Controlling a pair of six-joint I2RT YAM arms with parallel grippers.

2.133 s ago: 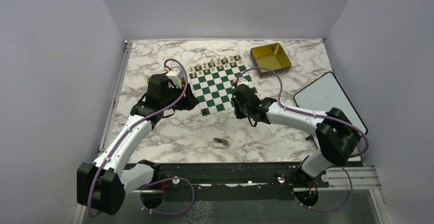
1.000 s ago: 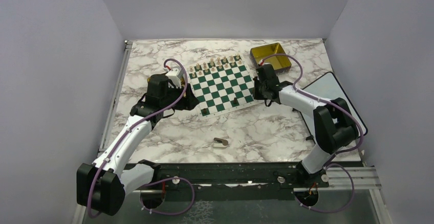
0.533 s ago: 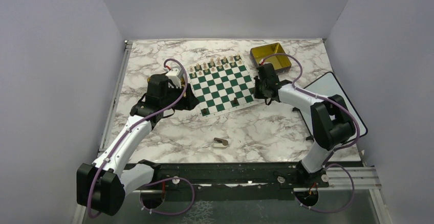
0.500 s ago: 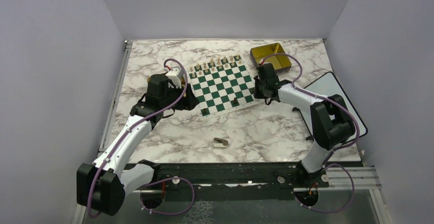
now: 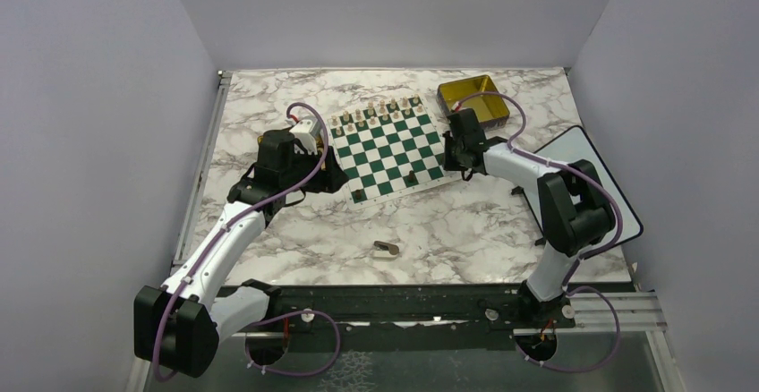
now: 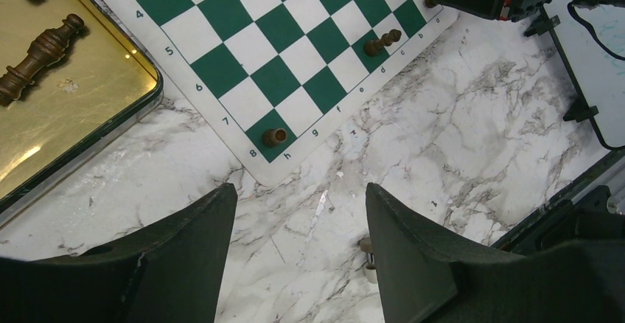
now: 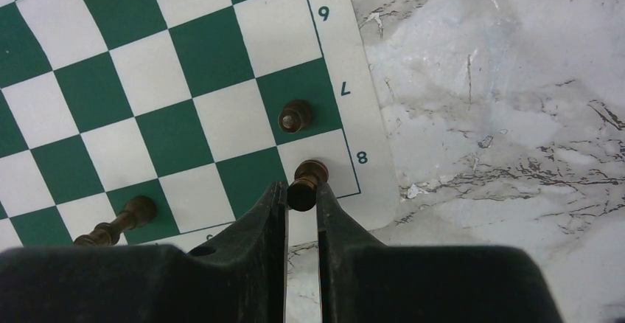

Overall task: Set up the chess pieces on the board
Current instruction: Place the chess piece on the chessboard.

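At the corner of the board (image 7: 184, 65) beside the printed 8, the right pincer (image 7: 301, 190) stands narrow, clamped on a dark piece (image 7: 307, 171) that appears to hang over the white corner square. A second dark piece (image 7: 295, 116) stands on the green square just ahead, and a taller third piece (image 7: 121, 220) shows further along the edge row. To do this well, I judge the held piece should go straight down, centred and upright. The jaws should part only once its base bears fully, then lift vertically so the neighbour is not clipped. The left pincer (image 6: 301, 194) hangs wide and empty over the tabletop (image 6: 457, 139), near the board's other near corner and a gold tin (image 6: 88, 94).
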